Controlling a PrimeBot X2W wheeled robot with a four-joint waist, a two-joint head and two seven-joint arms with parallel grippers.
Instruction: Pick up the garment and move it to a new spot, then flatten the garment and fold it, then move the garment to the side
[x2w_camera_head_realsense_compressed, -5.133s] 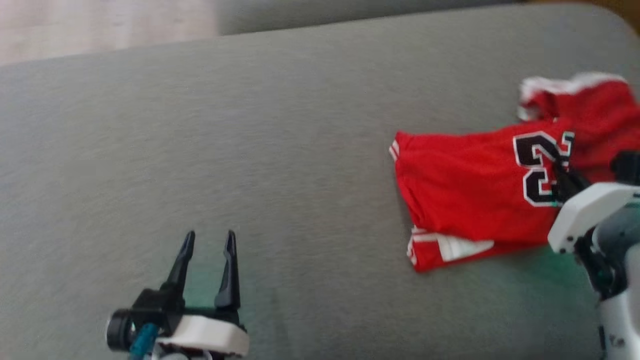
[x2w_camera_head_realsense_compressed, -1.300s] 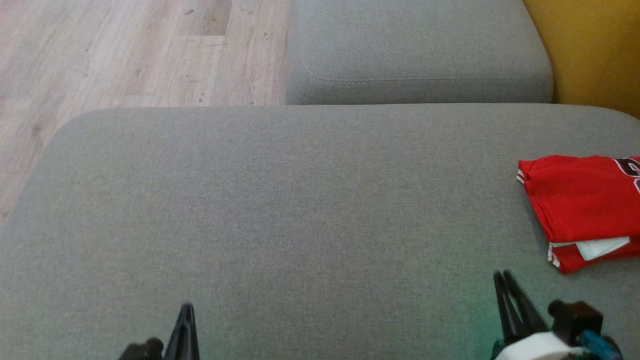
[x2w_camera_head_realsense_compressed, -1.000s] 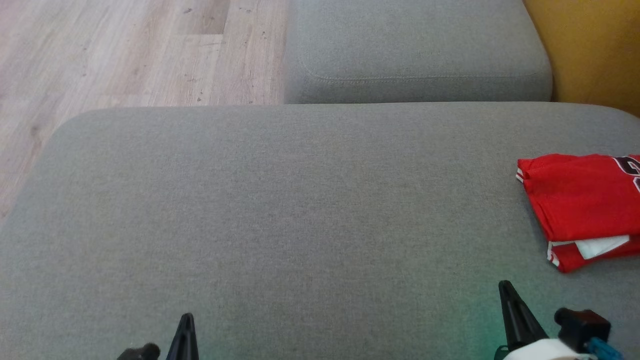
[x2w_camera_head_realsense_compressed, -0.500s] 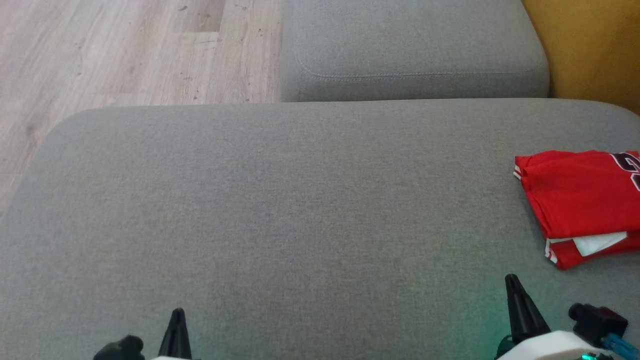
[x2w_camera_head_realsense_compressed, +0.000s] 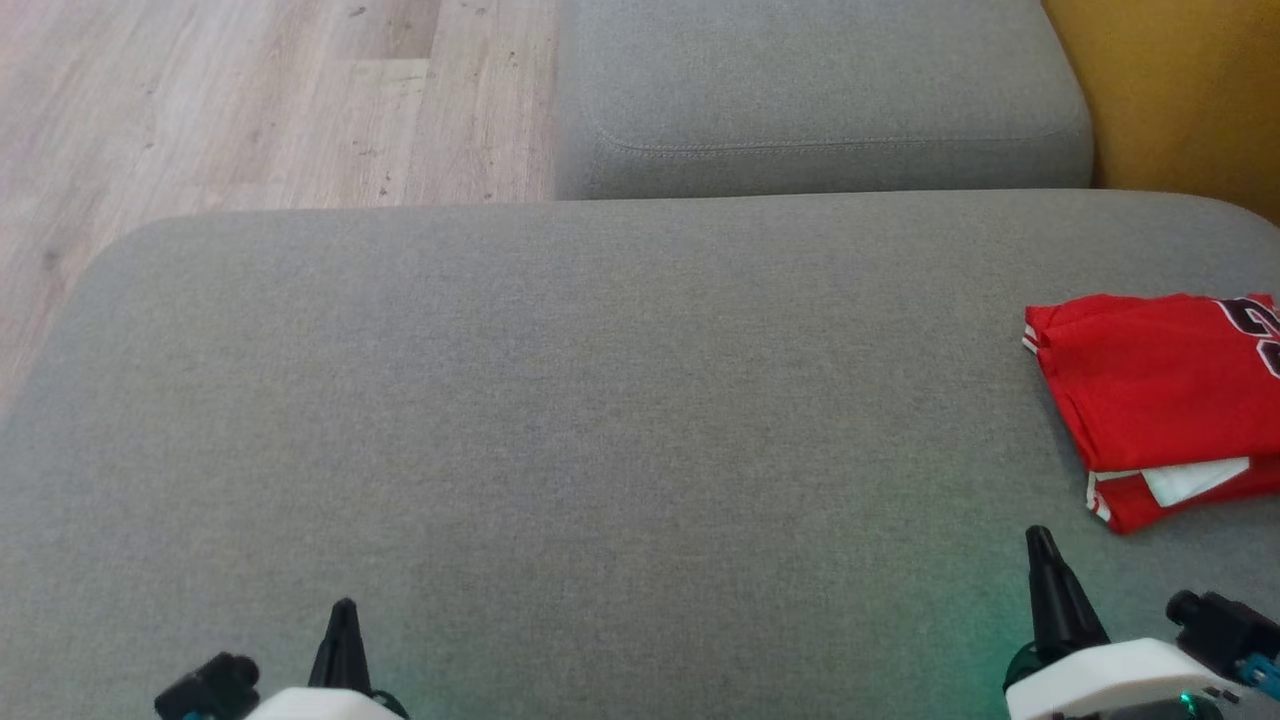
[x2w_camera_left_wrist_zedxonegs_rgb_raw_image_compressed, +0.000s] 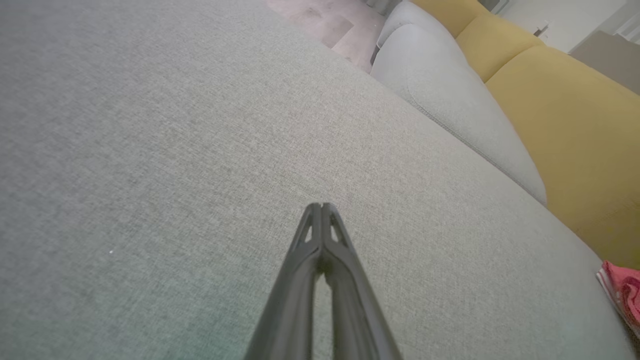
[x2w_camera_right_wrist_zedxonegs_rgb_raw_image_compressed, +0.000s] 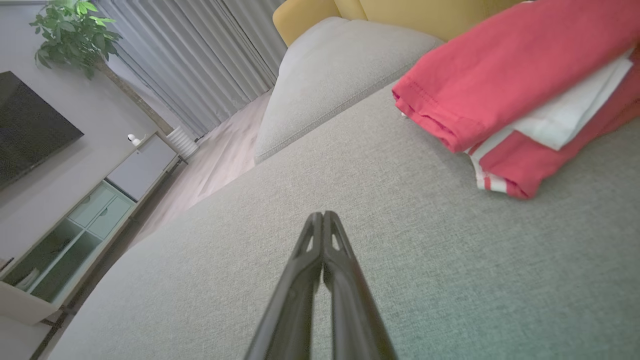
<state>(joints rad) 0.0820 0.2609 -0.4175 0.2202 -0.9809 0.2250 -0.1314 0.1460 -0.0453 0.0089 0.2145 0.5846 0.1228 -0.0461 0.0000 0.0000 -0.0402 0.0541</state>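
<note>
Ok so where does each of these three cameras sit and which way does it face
Head view: on the head, looking forward and down over the grey cushion; left gripper and right gripper, both shut, at the bottom edge.
Left wrist view: on the left wrist, looking along the left gripper over cushion toward the yellow sofa back.
Right wrist view: on the right wrist, looking along the right gripper toward the folded red garment.
Shared: all three show the garment.
</note>
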